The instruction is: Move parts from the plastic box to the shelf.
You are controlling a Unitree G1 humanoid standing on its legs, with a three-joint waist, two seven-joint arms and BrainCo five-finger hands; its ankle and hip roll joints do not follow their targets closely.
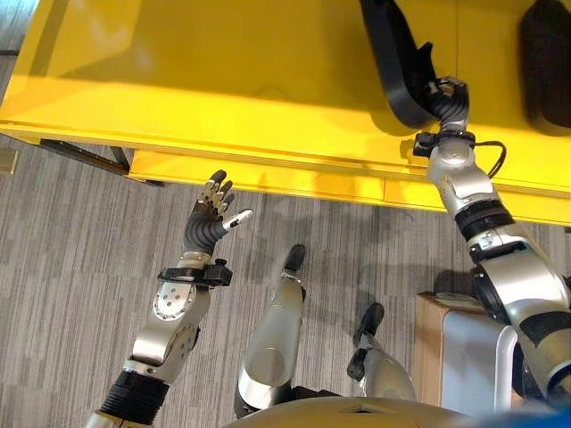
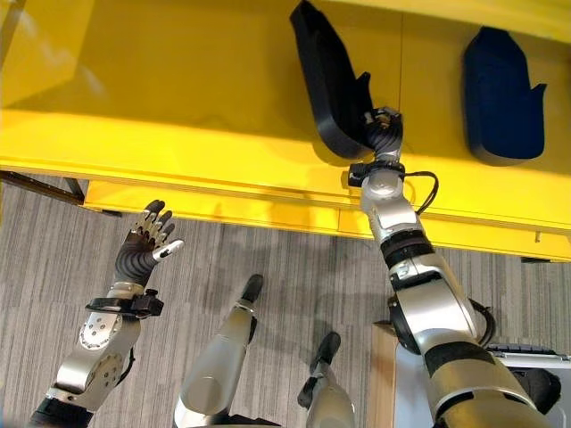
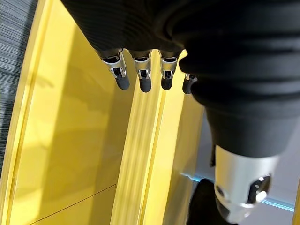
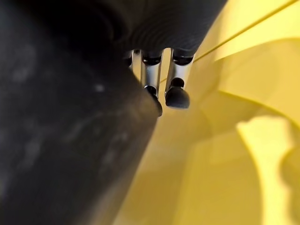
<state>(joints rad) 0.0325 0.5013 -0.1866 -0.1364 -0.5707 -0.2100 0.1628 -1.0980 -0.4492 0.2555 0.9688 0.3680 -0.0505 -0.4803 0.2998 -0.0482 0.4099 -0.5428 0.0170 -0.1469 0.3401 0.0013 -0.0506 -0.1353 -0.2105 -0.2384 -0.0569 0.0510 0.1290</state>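
Observation:
A long black moulded part [image 2: 326, 80] rests tilted on the yellow shelf [image 2: 178, 89]. My right hand [image 2: 382, 125] reaches over the shelf's front lip and grips the part at its near end. In the right wrist view the dark part [image 4: 61, 131] lies right against the fingers [image 4: 176, 89]. A second, dark blue part [image 2: 502, 94] lies on the shelf further right, apart from the hand. My left hand [image 1: 210, 218] hangs open in the air below the shelf's front edge, palm empty, and its straight fingers [image 3: 140, 75] point towards the yellow shelf.
The shelf's lower front lip [image 1: 268, 174] runs across in front of me at hand height. A pale box on a wooden stand [image 1: 464, 348] sits at my lower right. Grey striped carpet [image 1: 71, 267] covers the floor.

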